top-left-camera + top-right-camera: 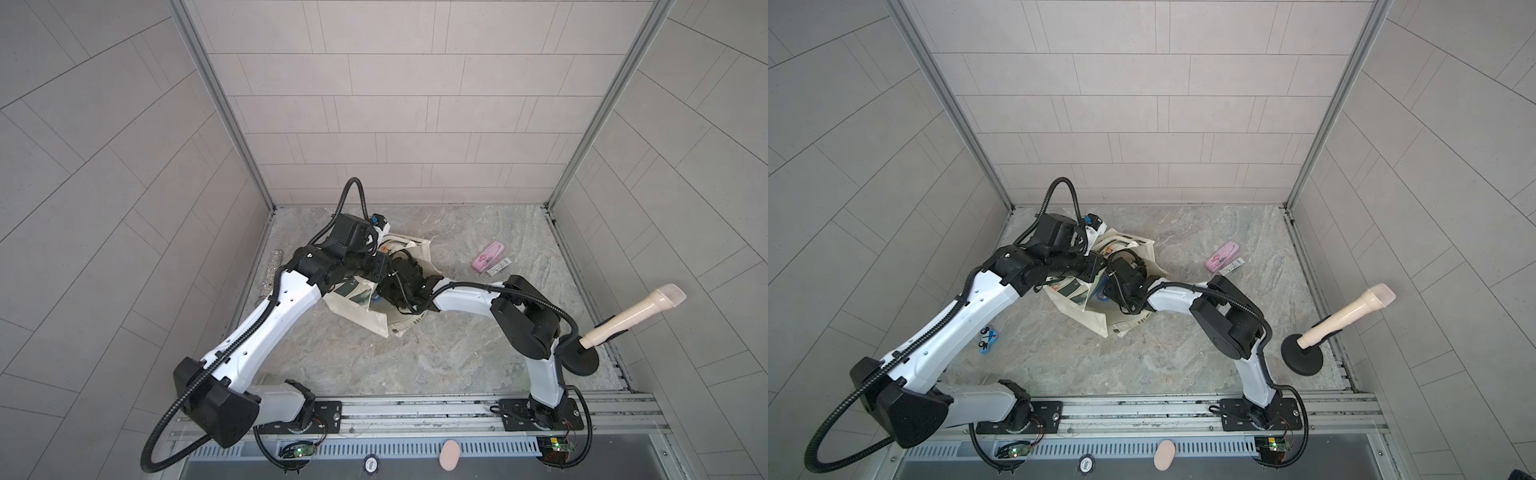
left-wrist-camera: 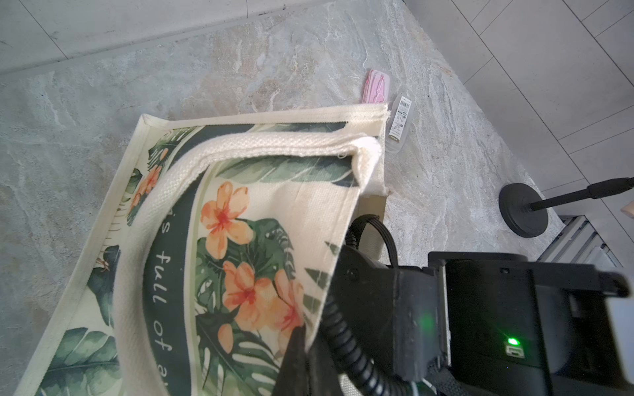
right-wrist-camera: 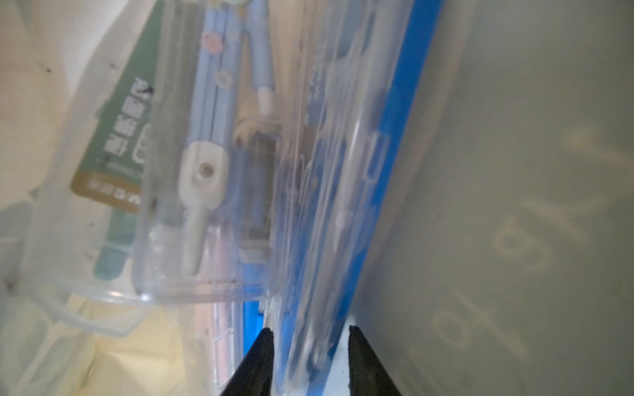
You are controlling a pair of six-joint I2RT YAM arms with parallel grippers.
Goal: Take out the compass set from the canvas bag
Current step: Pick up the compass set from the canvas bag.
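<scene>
The canvas bag (image 1: pixel 357 309) (image 1: pixel 1090 313) lies mid-table, its leaf and orange-flower print (image 2: pixel 240 223) facing the left wrist camera. My left gripper (image 2: pixel 305 356) (image 1: pixel 376 268) is shut on the bag's mouth edge, holding it up. My right arm reaches into the bag; only its gripper is hidden from above. Inside, my right gripper (image 3: pixel 310 343) has its fingertips (image 3: pixel 266 346) on either side of a clear, blue-backed compass set (image 3: pixel 322 240), which fills the gap between them. A second clear case with a blue compass (image 3: pixel 206 171) lies beside it.
A pink case (image 1: pixel 487 257) (image 1: pixel 1222 256) (image 2: pixel 375 85) and a clear labelled case (image 1: pixel 498 267) (image 2: pixel 399 120) lie right of the bag. A microphone (image 1: pixel 631 311) on a black round base (image 1: pixel 579 359) stands at the right edge. A blue toy car (image 1: pixel 987 338) sits under my left arm.
</scene>
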